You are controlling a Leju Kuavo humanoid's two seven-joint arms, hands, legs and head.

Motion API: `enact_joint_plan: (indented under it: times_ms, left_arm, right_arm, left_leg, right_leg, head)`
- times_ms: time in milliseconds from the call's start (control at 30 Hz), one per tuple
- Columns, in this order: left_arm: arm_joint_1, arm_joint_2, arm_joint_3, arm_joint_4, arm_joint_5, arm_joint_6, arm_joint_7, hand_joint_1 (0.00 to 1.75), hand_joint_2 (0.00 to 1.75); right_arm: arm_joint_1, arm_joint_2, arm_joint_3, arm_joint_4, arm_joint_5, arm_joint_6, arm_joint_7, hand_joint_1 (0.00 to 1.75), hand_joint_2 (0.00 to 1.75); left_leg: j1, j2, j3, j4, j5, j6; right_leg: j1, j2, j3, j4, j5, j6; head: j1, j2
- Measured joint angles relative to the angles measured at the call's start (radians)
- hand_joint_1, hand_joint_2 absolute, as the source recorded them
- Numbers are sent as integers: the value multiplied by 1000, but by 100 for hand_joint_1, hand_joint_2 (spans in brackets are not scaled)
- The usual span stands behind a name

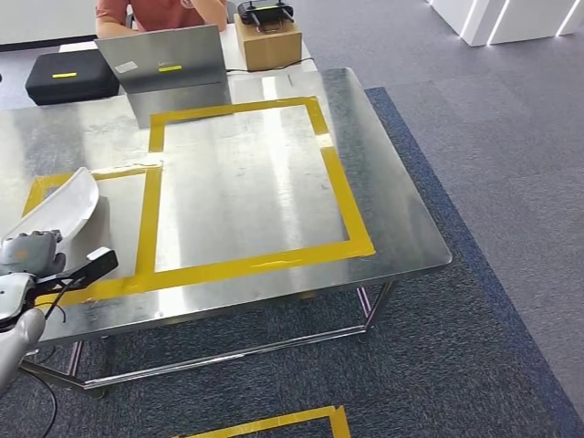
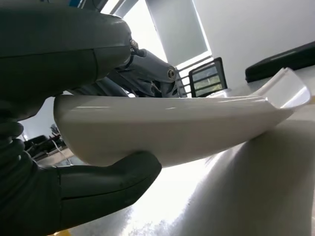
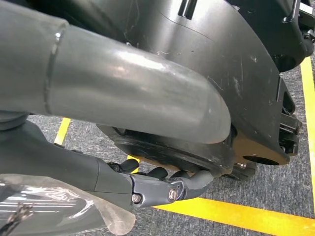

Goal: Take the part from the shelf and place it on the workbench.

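The part (image 1: 60,206) is a long, curved white shell. My left hand (image 1: 26,257) grips its near end at the workbench's (image 1: 386,182) left front, over the small yellow-taped rectangle (image 1: 148,224). In the left wrist view the part (image 2: 167,128) lies between my thumb (image 2: 108,182) underneath and the fingers (image 2: 148,69) on top. Its far tip looks to be down on the metal top. My right hand (image 3: 163,184) hangs low over the carpet with its fingers loosely curled and nothing in them.
A large yellow-taped square (image 1: 344,205) marks the middle of the bench. A laptop (image 1: 165,59), a black case (image 1: 68,75) and a cardboard box (image 1: 267,44) stand at the far edge, where a person (image 1: 158,11) sits. Yellow tape (image 1: 276,422) lines the carpet.
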State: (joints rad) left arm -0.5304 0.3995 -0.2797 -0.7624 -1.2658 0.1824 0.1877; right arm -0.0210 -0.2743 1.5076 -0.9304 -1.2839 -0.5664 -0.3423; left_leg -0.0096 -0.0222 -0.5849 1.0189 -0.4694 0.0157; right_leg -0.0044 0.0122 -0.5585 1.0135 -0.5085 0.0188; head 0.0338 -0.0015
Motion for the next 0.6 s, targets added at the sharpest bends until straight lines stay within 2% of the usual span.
enact_joint_plan:
  times_ms: [133,300,600]
  left_arm:
    - [14,-4,-5,-4,52,26,-36,0,0]
    - [37,-8,-8,-36,117,49,-76,0,0]
    - [66,-8,-30,-114,126,48,-78,0,0]
  right_arm:
    - [1,0,0,0,-2,-5,0,0,0]
    - [1,0,0,-6,-14,-20,0,0,0]
    - [1,0,0,-25,-17,-43,3,0,0]
  left_leg:
    - [0,0,0,0,0,0]
    - [0,0,0,0,0,0]
    - [0,0,-1,0,0,0]
  right_leg:
    - [0,1,-1,0,0,0]
    - [0,1,-1,0,0,0]
    - [0,1,-1,0,0,0]
  head:
    - [0,0]
    - [0,0]
    - [0,0]
